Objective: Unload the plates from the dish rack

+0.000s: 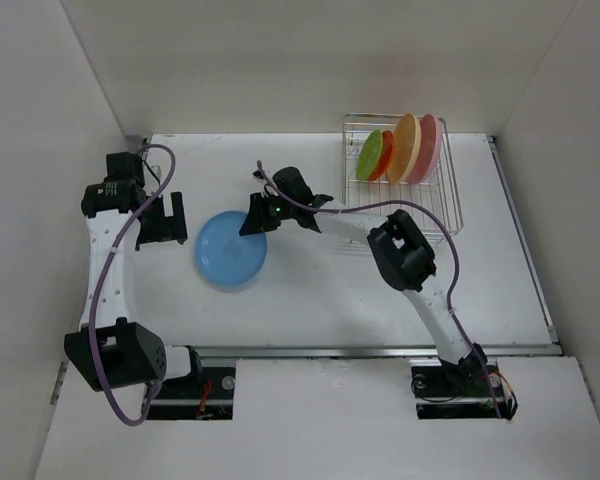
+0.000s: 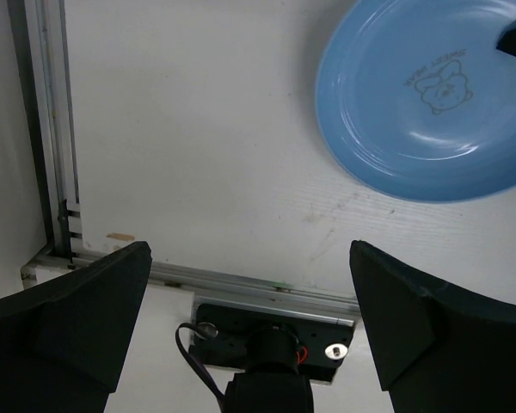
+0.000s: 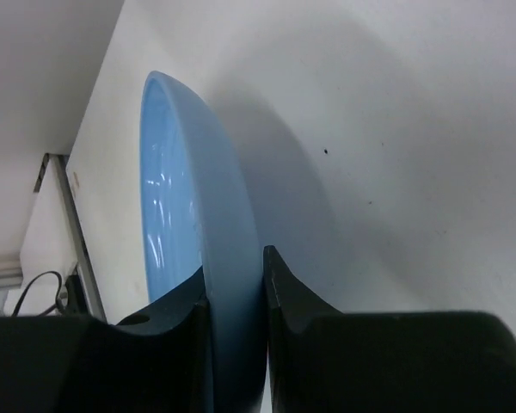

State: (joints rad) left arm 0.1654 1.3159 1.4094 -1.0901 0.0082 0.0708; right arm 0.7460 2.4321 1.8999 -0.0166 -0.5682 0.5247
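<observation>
White walls (image 1: 280, 60) close in a white table (image 1: 320, 295) on three sides. The dish rack (image 1: 442, 205) stands at the table's far right corner. Four plates stand on edge in its far end, side by side: the lime green plate (image 1: 369, 155) on the left, then the orange-red plate (image 1: 386, 152), the tan-orange plate (image 1: 408, 146) and the pink plate (image 1: 431, 148) on the right. The blue plate (image 1: 230, 250) is out of the rack, left of the table's middle and face up. Whether it rests on the table or hangs just above it cannot be told. The right gripper (image 1: 255, 222) has its jaws clamped on the far right rim of this plate, one finger (image 3: 279, 297) under the rim and the other over it. In the plate's well is a thin line drawing of a bear-like cartoon figure (image 2: 443, 86) with a short arc of lettering above it, too small to read. The left gripper (image 1: 166, 221) hangs just left of the blue plate, apart from it, its jaws spread wide and holding nothing.
</observation>
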